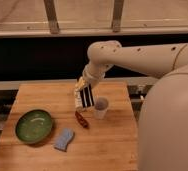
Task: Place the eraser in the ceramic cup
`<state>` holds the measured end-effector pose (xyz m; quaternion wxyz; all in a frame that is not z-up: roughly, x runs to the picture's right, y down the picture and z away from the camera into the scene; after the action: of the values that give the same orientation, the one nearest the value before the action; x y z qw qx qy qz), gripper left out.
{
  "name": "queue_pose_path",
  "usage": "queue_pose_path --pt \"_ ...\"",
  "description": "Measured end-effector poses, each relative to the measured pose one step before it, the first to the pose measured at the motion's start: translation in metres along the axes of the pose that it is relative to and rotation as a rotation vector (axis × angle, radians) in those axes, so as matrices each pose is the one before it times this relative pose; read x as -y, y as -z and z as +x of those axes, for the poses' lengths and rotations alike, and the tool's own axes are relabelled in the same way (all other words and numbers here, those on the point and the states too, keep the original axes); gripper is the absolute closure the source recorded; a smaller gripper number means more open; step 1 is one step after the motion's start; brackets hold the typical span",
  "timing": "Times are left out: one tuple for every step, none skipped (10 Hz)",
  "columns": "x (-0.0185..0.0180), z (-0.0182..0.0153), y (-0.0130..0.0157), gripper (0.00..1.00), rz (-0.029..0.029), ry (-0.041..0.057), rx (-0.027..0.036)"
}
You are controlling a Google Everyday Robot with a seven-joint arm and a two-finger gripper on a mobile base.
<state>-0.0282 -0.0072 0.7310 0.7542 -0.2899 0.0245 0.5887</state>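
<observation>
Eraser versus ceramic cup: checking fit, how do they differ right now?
The flat black white-striped eraser is a dark rectangular block; the small white ceramic cup is pale and round. The eraser hangs in the air, held by the end effector just left of the cup; the cup stands upright on the wooden table. They look similar in length.

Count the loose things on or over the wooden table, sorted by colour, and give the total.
Green: 1, the bowl.
Light blue: 1, the sponge.
Dark red: 1, the pepper-like thing.
White: 1, the cup.
Black with white stripes: 1, the eraser, held by the gripper above the table, just left of the cup.
Total: 5.
</observation>
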Motion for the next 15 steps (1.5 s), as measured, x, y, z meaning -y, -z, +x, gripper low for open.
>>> queue_pose_path --pt "-0.00032 0.00033 -0.00001 1.0 0.00836 0.0042 0.00372" --pt "-0.00135 0.00045 -0.00003 1.0 0.01858 0.00453 0.00843" --pt "0.00141 0.00138 0.0007 1.0 0.00958 -0.00072 0.01348" --pt "0.00347 0.00067 0.00182 1.0 0.00319 -0.00378 0.01144" --pt "0.00576 0.00033 0.00145 1.0 0.00247 -0.00855 0.00954" --pt "0.00206 -0.0021 0.00166 1.0 -0.00052 -0.00299 0.01158" --pt "0.00417 -0.00116 0.00012 1.0 0.01053 0.00351 0.00658" --pt "0.00348 -0.00079 -0.00032 1.0 0.00917 -0.00504 0.00372" --pt "0.00276 0.00034 -0.00824 1.0 0.00413 -0.00405 -0.00472" --pt "0.00166 -0.00031 -0.00886 1.0 -0.00186 -0.00534 -0.00578" --pt "0.00269 -0.00023 -0.00688 1.0 0.00005 -0.00621 -0.00561" --pt "0.00568 -0.0022 -0.00756 1.0 0.00487 -0.00847 -0.00595" --pt "0.00716 -0.00431 -0.00579 1.0 0.00931 -0.00774 -0.00474" --pt "0.00495 -0.00378 -0.00222 1.0 0.00835 -0.00439 -0.0014" --pt "0.00771 -0.00279 0.00128 1.0 0.01228 -0.00921 0.00216"
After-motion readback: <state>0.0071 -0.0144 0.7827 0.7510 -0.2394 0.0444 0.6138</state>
